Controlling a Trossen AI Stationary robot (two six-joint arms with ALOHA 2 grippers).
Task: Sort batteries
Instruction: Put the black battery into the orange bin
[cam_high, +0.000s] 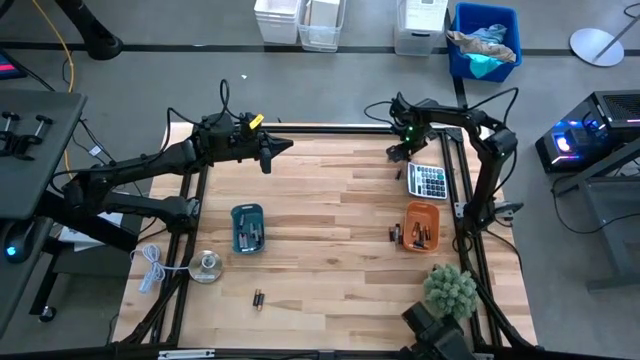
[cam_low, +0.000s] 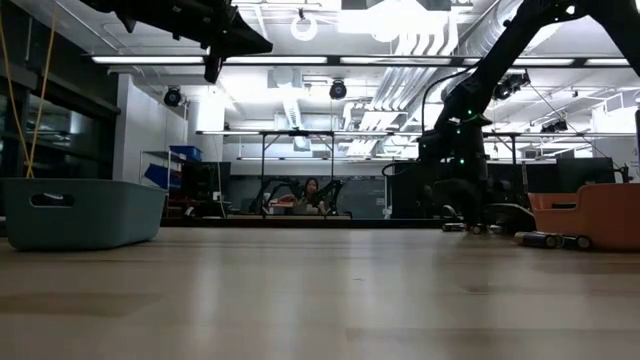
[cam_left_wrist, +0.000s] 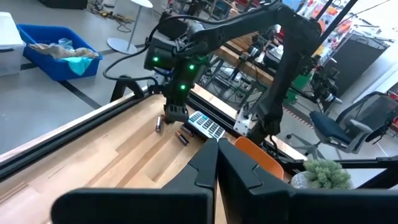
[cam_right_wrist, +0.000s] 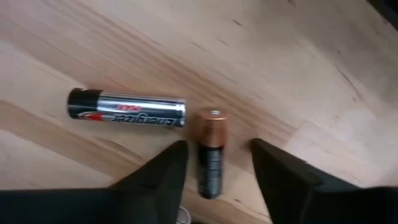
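Right gripper (cam_right_wrist: 217, 168), fingers open and empty, straddling a copper-topped battery (cam_right_wrist: 211, 155) beside a silver Energizer cell (cam_right_wrist: 127, 111) near the calculator (cam_high: 428, 180); descend centred, avoiding the neighbour, while the left gripper (cam_high: 285, 146), closed, waits.

The right arm reaches in over the table's far right part, its wrist bent downward. The right gripper (cam_right_wrist: 217, 163) is low over the wood with its fingers (cam_right_wrist: 163, 165) spread apart (nothing clamped between them). The left arm stretches across the far left side, raised, the left gripper (cam_high: 283, 146) with fingers pressed together.
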